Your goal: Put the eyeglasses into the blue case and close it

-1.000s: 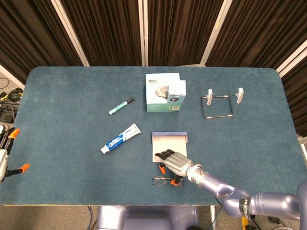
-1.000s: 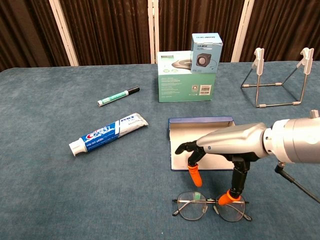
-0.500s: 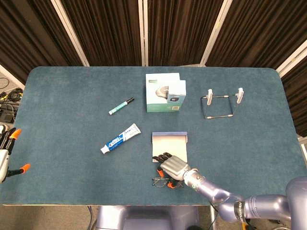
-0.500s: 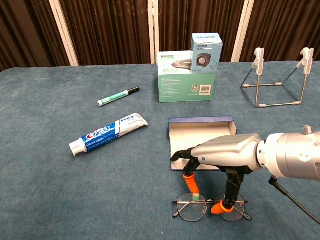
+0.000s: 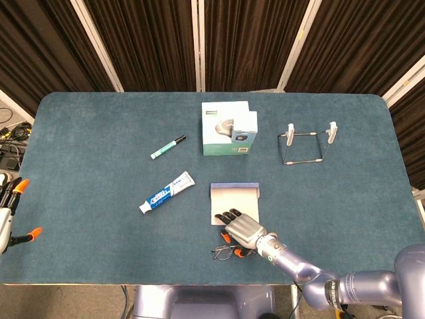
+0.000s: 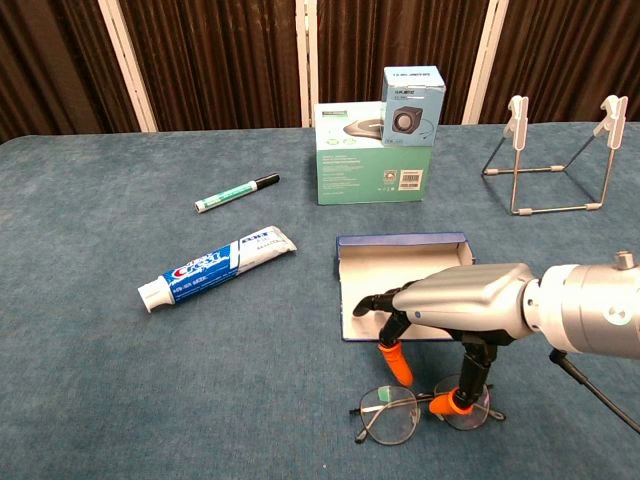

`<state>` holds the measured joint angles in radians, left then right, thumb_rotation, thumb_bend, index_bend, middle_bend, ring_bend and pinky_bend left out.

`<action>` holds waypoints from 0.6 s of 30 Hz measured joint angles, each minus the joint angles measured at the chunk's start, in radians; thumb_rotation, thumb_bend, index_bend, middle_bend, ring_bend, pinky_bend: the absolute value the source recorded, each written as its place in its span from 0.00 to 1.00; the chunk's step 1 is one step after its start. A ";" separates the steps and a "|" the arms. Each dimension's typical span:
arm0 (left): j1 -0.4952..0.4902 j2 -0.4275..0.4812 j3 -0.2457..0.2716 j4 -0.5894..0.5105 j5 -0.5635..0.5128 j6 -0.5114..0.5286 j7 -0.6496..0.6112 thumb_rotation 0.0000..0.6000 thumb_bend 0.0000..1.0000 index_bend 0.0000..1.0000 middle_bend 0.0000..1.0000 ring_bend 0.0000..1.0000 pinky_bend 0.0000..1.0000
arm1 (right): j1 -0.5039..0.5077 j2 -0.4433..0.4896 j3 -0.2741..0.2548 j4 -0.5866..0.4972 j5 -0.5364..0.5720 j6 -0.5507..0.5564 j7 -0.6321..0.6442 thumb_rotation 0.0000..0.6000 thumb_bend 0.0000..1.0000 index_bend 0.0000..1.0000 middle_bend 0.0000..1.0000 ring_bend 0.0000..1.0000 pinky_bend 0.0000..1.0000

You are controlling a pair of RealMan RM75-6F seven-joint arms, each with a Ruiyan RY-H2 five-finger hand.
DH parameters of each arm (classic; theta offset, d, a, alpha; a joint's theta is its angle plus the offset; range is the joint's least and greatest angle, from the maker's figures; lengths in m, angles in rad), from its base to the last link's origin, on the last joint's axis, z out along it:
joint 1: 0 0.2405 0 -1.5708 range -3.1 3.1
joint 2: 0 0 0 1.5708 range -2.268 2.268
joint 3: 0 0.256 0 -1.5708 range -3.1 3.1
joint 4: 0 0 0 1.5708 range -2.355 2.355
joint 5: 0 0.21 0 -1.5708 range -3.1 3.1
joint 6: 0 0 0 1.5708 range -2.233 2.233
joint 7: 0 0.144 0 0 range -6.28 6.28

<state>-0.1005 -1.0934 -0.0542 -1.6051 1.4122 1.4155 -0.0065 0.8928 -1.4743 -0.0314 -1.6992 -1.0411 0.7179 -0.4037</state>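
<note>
The wire-framed eyeglasses (image 6: 392,419) (image 5: 224,252) lie near the table's front edge, tilted, with one lens raised. My right hand (image 6: 470,304) (image 5: 243,228) hangs over them near the bridge, its thumb and an orange-tipped finger (image 6: 398,368) still apart. Just behind the hand lies the blue case (image 6: 400,241) (image 5: 234,186), open, its pale inside empty. The hand's knuckles cover the case's front edge. My left hand (image 5: 8,211) shows only at the far left edge of the head view, off the table, fingers apart and holding nothing.
A toothpaste tube (image 6: 215,269) (image 5: 166,192) lies left of the case. A green marker (image 6: 236,193) (image 5: 167,147) lies further back. Two boxes (image 6: 372,150) (image 5: 229,129) stand behind the case, and a wire stand (image 6: 558,150) (image 5: 308,143) at the back right.
My right hand came down onto the eyeglasses but has not yet closed on them. The glasses have turned and tipped up on one side, shifting slightly toward the case.
</note>
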 measured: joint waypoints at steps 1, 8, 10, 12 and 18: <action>0.000 0.000 0.000 -0.001 0.000 0.000 0.001 1.00 0.00 0.00 0.00 0.00 0.00 | -0.001 0.000 -0.002 0.000 0.000 0.001 0.001 1.00 0.21 0.52 0.00 0.00 0.00; 0.000 -0.001 0.001 -0.002 0.002 0.002 0.004 1.00 0.00 0.00 0.00 0.00 0.00 | -0.006 -0.002 -0.006 0.005 -0.006 0.001 0.013 1.00 0.23 0.55 0.00 0.00 0.00; 0.000 -0.001 0.001 -0.003 0.002 0.002 0.005 1.00 0.00 0.00 0.00 0.00 0.00 | -0.007 -0.003 -0.007 0.006 -0.011 -0.001 0.020 1.00 0.24 0.55 0.00 0.00 0.00; 0.000 -0.001 0.001 -0.004 0.002 0.001 0.005 1.00 0.00 0.00 0.00 0.00 0.00 | -0.009 -0.006 -0.006 0.007 -0.018 -0.001 0.026 1.00 0.27 0.56 0.00 0.00 0.00; 0.000 -0.001 0.001 -0.004 0.002 0.001 0.004 1.00 0.00 0.00 0.00 0.00 0.00 | -0.012 -0.005 -0.007 0.009 -0.018 -0.003 0.035 1.00 0.31 0.60 0.00 0.00 0.00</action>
<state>-0.1007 -1.0940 -0.0532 -1.6090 1.4141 1.4168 -0.0021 0.8810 -1.4797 -0.0387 -1.6897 -1.0596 0.7145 -0.3683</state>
